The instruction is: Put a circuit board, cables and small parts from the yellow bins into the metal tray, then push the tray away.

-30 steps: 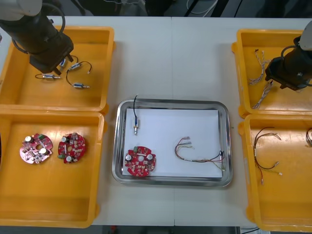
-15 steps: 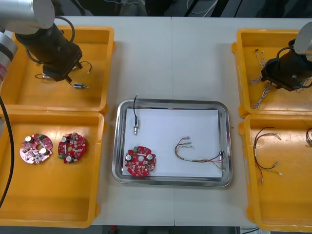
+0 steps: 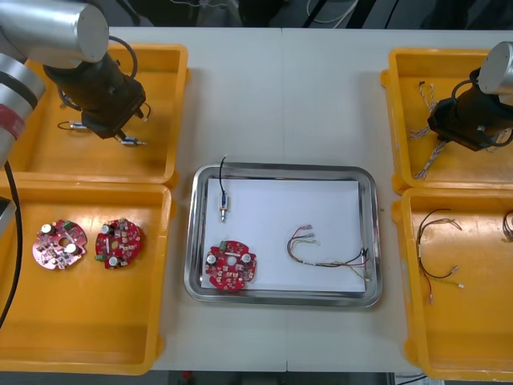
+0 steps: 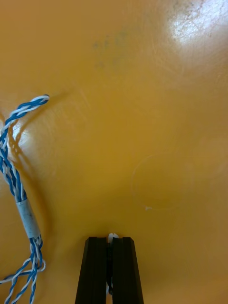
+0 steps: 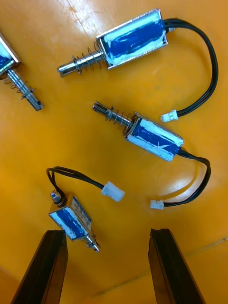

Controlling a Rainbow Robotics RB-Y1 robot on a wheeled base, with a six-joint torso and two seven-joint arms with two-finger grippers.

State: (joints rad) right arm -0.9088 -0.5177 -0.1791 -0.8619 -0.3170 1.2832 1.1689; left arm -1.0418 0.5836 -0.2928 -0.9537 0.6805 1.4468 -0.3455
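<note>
My right gripper (image 3: 459, 135) hangs low in the far right yellow bin (image 3: 401, 120). Its fingers (image 4: 97, 266) are shut on a strand of the twisted blue and white cable, and a white bit (image 4: 112, 236) sticks out between the tips. Another blue and white cable (image 4: 19, 190) lies beside it. My left gripper (image 5: 107, 249) stands open over the far left bin (image 3: 164, 96). A small metal part (image 5: 73, 223) lies just inside one finger, and three more (image 5: 135, 40) (image 5: 154, 138) lie farther off. The metal tray (image 3: 284, 168) holds a red circuit board (image 3: 231, 266), a red and yellow cable (image 3: 329, 258) and a small metal part (image 3: 224, 204).
The near left bin (image 3: 88, 345) holds two red circuit boards (image 3: 58, 245) (image 3: 118, 243). Black and red cables (image 3: 437, 245) lie in the near right bin (image 3: 417, 321). Bare table stretches beyond the tray's far edge.
The right gripper has shut on the cable strand in the far right bin. The left arm has shifted right and a little nearer inside the far left bin, still open.
</note>
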